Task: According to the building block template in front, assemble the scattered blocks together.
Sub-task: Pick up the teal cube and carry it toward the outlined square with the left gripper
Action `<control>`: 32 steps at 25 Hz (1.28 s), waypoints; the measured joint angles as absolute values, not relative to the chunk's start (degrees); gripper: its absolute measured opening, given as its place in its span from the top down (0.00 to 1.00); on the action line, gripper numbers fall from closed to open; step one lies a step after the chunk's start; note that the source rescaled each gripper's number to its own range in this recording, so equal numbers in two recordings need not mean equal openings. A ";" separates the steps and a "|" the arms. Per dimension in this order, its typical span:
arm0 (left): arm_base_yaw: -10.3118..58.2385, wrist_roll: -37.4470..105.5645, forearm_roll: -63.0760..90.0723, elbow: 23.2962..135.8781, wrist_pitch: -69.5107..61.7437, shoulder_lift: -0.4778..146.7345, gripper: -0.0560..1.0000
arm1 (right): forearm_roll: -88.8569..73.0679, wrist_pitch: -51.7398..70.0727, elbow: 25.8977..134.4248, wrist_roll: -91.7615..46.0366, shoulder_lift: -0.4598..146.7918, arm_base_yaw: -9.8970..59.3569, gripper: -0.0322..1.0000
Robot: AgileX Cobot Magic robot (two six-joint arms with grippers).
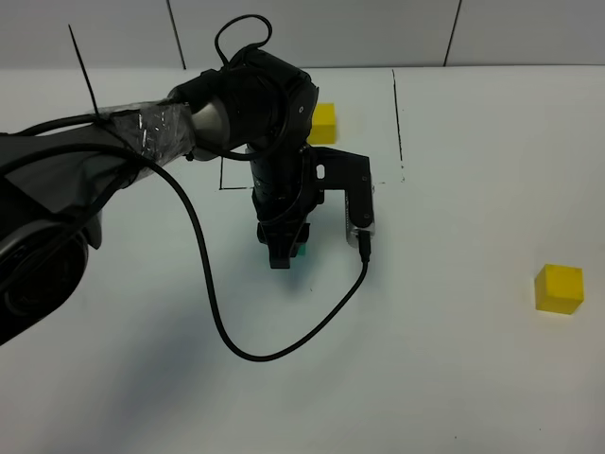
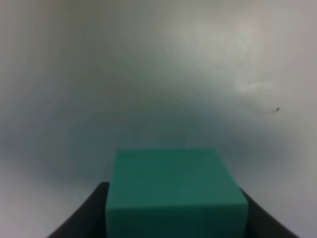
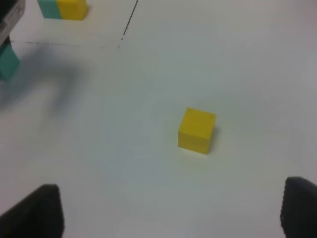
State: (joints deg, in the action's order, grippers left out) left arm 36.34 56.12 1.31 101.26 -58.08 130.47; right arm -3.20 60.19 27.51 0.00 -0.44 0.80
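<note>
1. The left gripper is clamped on the teal cube, near the middle of the white table
2. The right gripper stands wide and holds nothing; the yellow cube lies free on the table ahead of it, well apart from the teal cube
3. The template sits at the back of the table, beyond the left gripper

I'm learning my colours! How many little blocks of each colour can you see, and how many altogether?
Small matte teal cubes: 2 (template's teal cube, held teal cube)
Small matte yellow cubes: 2 (template's yellow cube, loose yellow cube)
Total: 4
</note>
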 joint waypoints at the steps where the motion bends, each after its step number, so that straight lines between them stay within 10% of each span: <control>1: 36.34 56.12 1.27 101.26 -57.45 130.62 0.94 | -3.20 60.19 27.51 0.00 -0.44 0.80 0.17; 32: 36.34 56.63 2.17 101.36 -52.01 133.86 0.85 | -4.32 60.19 27.51 0.31 -0.44 0.80 0.17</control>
